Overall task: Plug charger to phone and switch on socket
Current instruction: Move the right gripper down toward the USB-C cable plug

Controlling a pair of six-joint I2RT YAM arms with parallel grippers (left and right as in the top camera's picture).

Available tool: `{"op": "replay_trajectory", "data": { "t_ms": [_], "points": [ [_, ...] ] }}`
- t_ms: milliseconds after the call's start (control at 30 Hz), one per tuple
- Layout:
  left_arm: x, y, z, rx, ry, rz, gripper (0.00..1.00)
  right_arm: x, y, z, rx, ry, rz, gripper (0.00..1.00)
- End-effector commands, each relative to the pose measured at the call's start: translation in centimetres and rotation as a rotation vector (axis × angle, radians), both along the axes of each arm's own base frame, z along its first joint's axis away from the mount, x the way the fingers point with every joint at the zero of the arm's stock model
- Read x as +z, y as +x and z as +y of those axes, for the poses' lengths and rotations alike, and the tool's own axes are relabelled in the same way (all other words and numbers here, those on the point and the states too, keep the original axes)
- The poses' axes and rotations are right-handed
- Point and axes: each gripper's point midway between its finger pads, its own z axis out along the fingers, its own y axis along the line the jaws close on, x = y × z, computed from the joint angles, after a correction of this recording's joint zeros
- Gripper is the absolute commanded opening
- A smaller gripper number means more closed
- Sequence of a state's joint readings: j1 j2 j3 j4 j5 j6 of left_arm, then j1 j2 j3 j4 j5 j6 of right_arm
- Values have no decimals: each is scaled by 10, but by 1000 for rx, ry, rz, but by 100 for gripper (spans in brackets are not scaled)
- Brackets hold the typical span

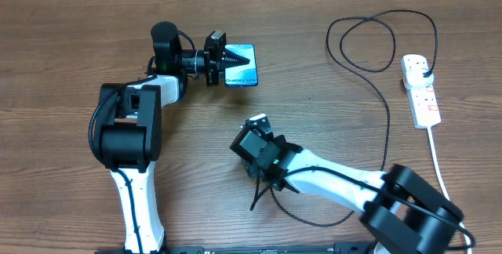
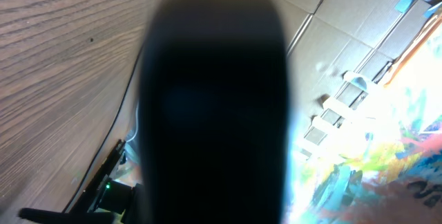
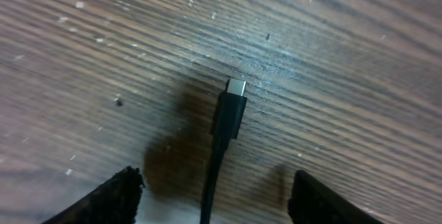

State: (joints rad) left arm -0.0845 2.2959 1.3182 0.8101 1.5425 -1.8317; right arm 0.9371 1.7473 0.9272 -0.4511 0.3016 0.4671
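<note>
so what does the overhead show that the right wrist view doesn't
Overhead only: the phone, the left pincer shut on it, and the socket with the charger plugged in. Right wrist only: the connector tip and its metal end, lying free inside the open right pincer. Both: the black charger cable on the wooden table.

Phone [image 1: 249,76] half hidden by left gripper [image 1: 232,56], charger [image 3: 228,113] cable partly hidden by right arm

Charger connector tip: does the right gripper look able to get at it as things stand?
Probably yes: the connector tip lies uncovered on the table, between the open fingers of the right gripper.
</note>
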Motion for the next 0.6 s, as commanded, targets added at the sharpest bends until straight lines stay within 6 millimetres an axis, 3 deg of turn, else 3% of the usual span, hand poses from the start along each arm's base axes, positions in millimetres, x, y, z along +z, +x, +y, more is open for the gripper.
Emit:
{"op": "replay_trajectory", "data": {
  "t_ms": [0, 267, 567],
  "points": [
    [11, -1, 0, -31, -7, -32, 4, 1, 11, 9, -22, -7, -30, 60],
    [11, 0, 0, -29, -7, -32, 4, -1, 12, 9, -22, -6, -29, 37],
    [11, 0, 0, -29, -7, -32, 4, -12, 12, 9, -24, -21, -18, 36]
  ]
}}
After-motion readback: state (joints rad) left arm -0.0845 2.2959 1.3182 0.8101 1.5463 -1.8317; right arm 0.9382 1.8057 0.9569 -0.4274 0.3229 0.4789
